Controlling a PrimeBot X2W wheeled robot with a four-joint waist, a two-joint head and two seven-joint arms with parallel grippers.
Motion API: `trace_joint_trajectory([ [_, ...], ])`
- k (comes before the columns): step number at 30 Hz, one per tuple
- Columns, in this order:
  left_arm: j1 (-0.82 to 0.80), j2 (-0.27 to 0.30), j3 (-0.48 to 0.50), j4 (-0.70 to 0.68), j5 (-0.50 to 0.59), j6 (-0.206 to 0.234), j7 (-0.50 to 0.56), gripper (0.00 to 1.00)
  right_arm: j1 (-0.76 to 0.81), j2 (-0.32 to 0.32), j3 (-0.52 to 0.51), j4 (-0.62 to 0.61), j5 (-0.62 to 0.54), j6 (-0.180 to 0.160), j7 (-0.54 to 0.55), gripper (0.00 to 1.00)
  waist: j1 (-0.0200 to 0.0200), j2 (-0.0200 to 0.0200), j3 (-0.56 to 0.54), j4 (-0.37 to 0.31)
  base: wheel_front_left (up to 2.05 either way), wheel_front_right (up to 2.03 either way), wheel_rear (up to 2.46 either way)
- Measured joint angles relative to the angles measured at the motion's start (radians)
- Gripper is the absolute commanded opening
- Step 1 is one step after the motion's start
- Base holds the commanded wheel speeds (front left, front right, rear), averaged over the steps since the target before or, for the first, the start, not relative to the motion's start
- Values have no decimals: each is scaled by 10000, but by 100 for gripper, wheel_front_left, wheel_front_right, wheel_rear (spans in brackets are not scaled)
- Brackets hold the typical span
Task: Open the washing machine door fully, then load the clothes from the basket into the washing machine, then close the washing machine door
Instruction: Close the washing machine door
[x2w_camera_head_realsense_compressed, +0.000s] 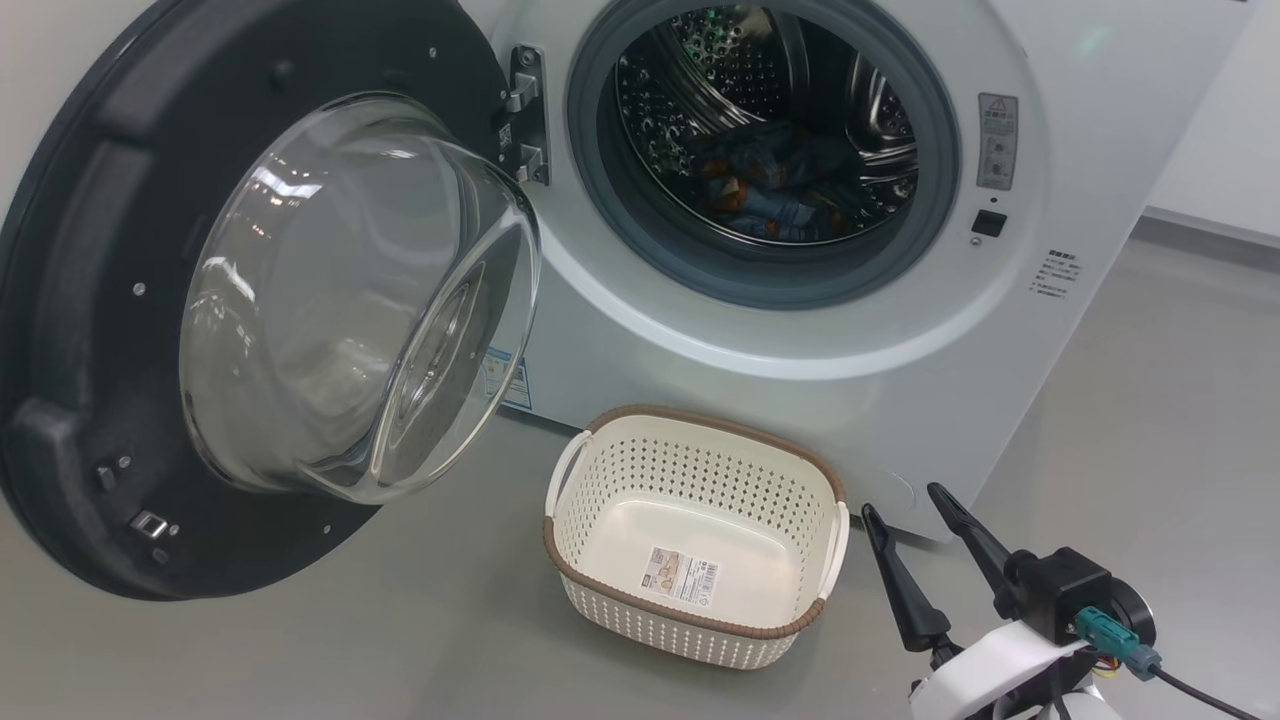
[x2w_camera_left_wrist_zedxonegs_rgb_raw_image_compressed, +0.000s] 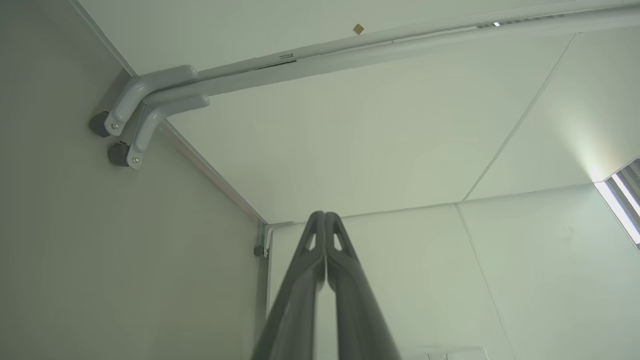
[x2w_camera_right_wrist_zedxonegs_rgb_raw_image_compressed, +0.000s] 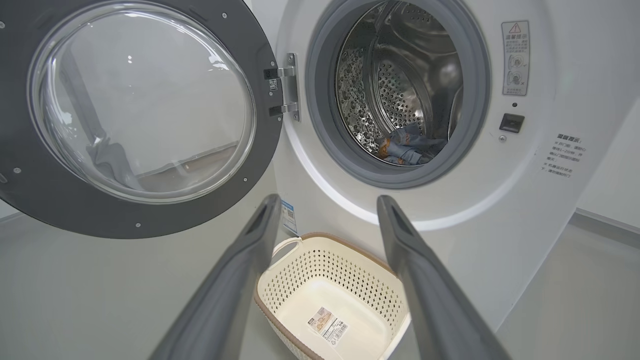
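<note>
Head view: the door stands wide open, the clothes lie inside the washing machine, and the basket sits empty on the floor before it. The right gripper is spread and holds nothing.
Left wrist view: the left gripper is pressed together, aimed at the walls.
Right wrist view: only closing seems left.

Bright, even indoor light, with hardly any shadow on the floor. White glare streaks the glass of the washing machine door. The drum glints but dims deep inside. In the left wrist view a strip light throws a white flare beside it. The right fingers loom close and soft-edged, and the wide lens stretches shapes near that view's edges.
</note>
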Motion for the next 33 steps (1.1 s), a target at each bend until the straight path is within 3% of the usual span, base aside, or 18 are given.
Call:
trace_joint_trajectory([
  [11, -796, 35, -487, 608, -943, -297, 1492, 0, -122, -385, 215, -19, -17, 0, 0, 100, 0, 0, 457, -558, 0, 0, 0],
  [25, -917, 280, -1319, 1511, -988, -740, 2869, 0, -202, -568, 19, -25, -17, 0, 0, 100, 0, 0, 815, -882, 0, 0, 0],
  [33, -905, 533, -1862, 1730, -1068, -959, 4182, 0, -203, -562, -19, -21, -15, 0, 0, 100, 0, 0, 815, -876, 0, 0, 0],
])
